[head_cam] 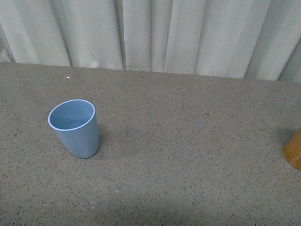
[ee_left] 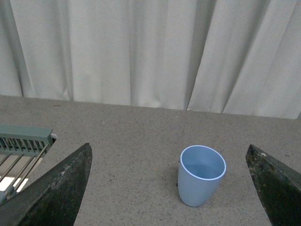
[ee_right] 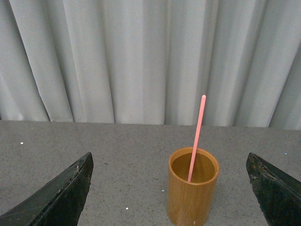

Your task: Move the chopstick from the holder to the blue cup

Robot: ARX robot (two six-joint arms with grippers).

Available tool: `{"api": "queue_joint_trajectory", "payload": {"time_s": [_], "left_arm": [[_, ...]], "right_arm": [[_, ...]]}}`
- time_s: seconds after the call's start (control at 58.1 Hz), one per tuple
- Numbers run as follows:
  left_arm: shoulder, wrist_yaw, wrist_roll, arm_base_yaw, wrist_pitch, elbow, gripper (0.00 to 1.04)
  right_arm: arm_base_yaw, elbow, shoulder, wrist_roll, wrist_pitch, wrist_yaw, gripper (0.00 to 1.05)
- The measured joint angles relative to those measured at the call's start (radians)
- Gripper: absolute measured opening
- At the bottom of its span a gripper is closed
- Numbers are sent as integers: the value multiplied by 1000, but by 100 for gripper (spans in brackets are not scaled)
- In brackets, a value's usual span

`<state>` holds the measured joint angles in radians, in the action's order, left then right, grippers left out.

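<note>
The pale blue cup [head_cam: 75, 128] stands upright and empty on the left of the speckled table; the left wrist view shows the blue cup [ee_left: 201, 175] ahead of my open left gripper [ee_left: 169, 188], apart from both fingers. The orange-brown holder [ee_right: 193, 186] stands upright ahead of my open right gripper [ee_right: 169, 188], between its spread fingers but not touched. One salmon-pink chopstick [ee_right: 196, 138] leans in the holder, its upper end well above the rim. In the front view only an edge of the holder [head_cam: 293, 149] shows at the far right; neither gripper appears there.
A white pleated curtain [head_cam: 155, 33] hangs along the table's far edge. A grey-green slatted rack [ee_left: 21, 146] sits at the side in the left wrist view. Speckled tabletop [head_cam: 188, 150] stretches between cup and holder.
</note>
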<state>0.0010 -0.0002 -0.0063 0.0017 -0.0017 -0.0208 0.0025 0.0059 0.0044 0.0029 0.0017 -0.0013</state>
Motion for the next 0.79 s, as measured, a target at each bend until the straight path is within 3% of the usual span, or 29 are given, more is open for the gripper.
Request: {"api": "queue_joint_trajectory", "payload": {"time_s": [0.791], "left_arm": [[0,0,0,0,0,0,98]], "right_arm": [[0,0,0,0,0,0,94]]}}
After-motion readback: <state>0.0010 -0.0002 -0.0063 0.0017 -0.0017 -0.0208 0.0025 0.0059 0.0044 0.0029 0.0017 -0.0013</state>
